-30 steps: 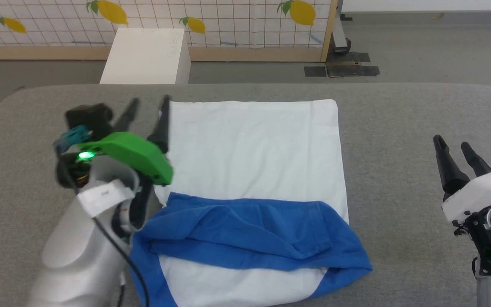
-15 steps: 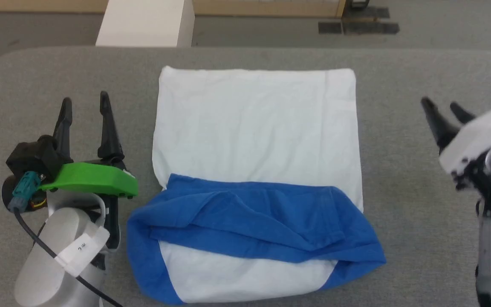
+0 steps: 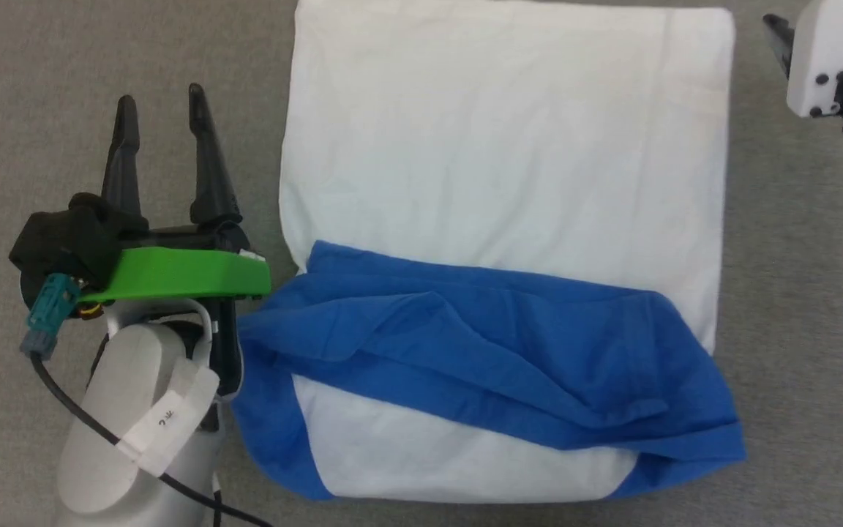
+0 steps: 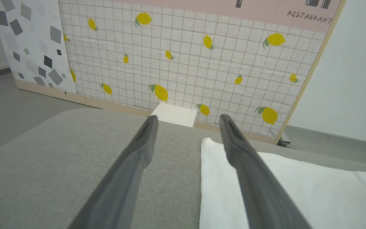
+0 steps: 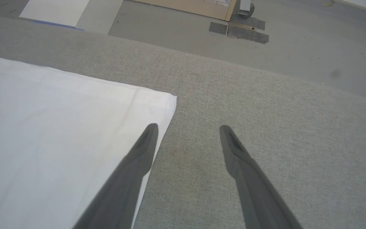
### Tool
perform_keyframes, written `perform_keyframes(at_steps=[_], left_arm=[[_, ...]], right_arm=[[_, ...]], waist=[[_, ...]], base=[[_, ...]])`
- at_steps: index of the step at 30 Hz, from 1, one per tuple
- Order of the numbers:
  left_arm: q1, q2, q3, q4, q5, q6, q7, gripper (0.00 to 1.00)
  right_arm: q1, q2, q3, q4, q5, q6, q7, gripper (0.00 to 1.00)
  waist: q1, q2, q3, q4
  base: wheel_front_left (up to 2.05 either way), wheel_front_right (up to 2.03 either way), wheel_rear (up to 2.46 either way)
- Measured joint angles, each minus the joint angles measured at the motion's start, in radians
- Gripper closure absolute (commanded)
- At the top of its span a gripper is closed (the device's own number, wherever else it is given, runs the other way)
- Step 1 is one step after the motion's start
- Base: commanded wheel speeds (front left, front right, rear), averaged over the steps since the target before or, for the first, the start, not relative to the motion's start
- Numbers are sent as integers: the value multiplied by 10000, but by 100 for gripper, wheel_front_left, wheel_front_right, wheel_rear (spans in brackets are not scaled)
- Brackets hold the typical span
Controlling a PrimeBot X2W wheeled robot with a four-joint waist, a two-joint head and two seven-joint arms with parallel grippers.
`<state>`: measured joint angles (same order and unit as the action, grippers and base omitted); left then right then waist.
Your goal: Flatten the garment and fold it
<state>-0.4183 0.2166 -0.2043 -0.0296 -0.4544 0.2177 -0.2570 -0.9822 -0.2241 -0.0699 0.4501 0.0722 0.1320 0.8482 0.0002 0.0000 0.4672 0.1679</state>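
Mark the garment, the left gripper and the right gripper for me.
garment [image 3: 509, 146], head view, on its flat white section.
left gripper [image 3: 162, 99], head view, midway between its two fingertips.
right gripper [image 5: 188, 128], right wrist view, midway between its two fingertips.

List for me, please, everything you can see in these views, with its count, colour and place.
shirt: one, white with blue sections, lying on the table, blue part folded across its near half.
table: one, grey cloth top, under the shirt.
box: one, white, beyond the table's far edge.
wall panel: one, white grid with yellow lemons, behind the box.
floor patches: a couple, dark grey, past the table.
left pincer: one, dark fingers, open, left of the shirt.
right pincer: one, dark fingers, open, by the shirt's far right corner.
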Motion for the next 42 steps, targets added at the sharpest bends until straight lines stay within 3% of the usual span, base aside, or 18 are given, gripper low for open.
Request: perform_keyframes(at_steps=[7,12,13,14,15,20,24,27,33,38,42], left_arm=[[-36,-685,336,-98,420,-466,-2,0],[-61,-1016,564,253,550,-865,-2,0],[-74,-1030,602,311,593,-909,-2,0],[-89,-1047,623,353,606,-941,-2,0],[-114,-1057,646,403,627,-974,-2,0],[-281,-915,654,754,675,-1174,63,0],[-988,-562,633,901,531,-1609,765,0],[-1932,19,619,1239,368,-1975,1983,0],[-4418,903,334,2736,-171,-2493,5476,0],[-6106,1407,13,3848,-222,-2604,7963,0],[-7148,1620,-314,4391,-115,-2435,9486,0]], right_arm=[[-755,-84,219,922,-1101,0,600,0],[-1249,-445,617,947,-1035,-2,1256,0],[-1285,-449,612,936,-974,-2,1369,61],[-1300,-451,608,930,-918,-2,1406,87],[-1303,-447,612,920,-846,-2,1419,100],[-1275,-226,639,907,-583,0,1267,100],[-1148,-63,564,930,-224,0,709,100],[-1149,82,744,905,81,0,280,100],[-1209,196,1639,656,1022,0,-178,100],[-1270,167,2627,127,1756,0,-412,100],[-1423,4,3233,-384,2326,0,-506,100]], waist=[[0,0,1136,887],[-2,-1,1595,1307],[-2,0,1606,1304],[-2,0,1606,1288],[-2,0,1599,1256],[-1,-1,1452,976],[-1,0,1216,699],[-1,0,1076,436],[-1,0,945,-206],[-2,0,1051,-776],[-1,0,1358,-1169]], base=[[0,0,0],[0,0,0],[0,0,0],[0,0,0],[0,0,0],[0,0,0],[0,0,0],[0,0,0],[0,0,0],[0,0,0],[0,0,0]])
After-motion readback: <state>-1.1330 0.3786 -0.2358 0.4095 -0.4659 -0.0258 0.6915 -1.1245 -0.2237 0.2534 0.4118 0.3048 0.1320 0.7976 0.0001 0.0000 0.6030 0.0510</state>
